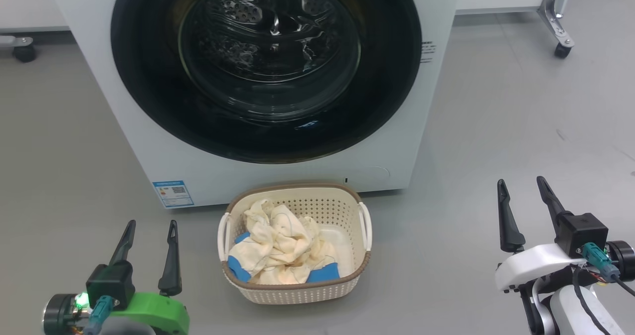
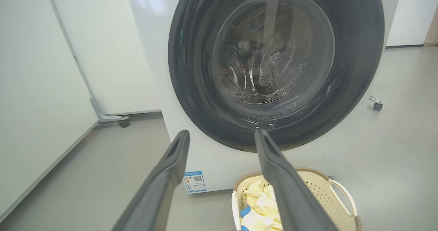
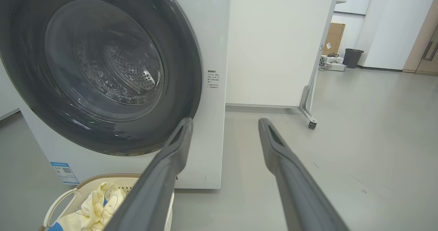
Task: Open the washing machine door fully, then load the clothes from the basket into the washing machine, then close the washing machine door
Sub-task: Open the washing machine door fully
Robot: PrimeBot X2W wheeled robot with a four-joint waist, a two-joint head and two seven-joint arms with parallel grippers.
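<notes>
Found nothing of the task done. Saw the washing machine door shut flush in the front of the washing machine, with the steel drum glimpsed through its glass. Saw the clothes heaped in the basket, set on the floor just before the machine, below the door. Noted the left hand low beside the basket and the right hand well apart on the other side, each with fingers spread and gripping nothing, touching neither door nor basket. Judged all three steps left: opening, loading, closing. Could not make out a handle on the black rim. Reckoned the basket, so near the machine, might crowd the approach. Spotted a wheeled frame leg behind on the right and a caster on the left, both well apart from the work.
</notes>
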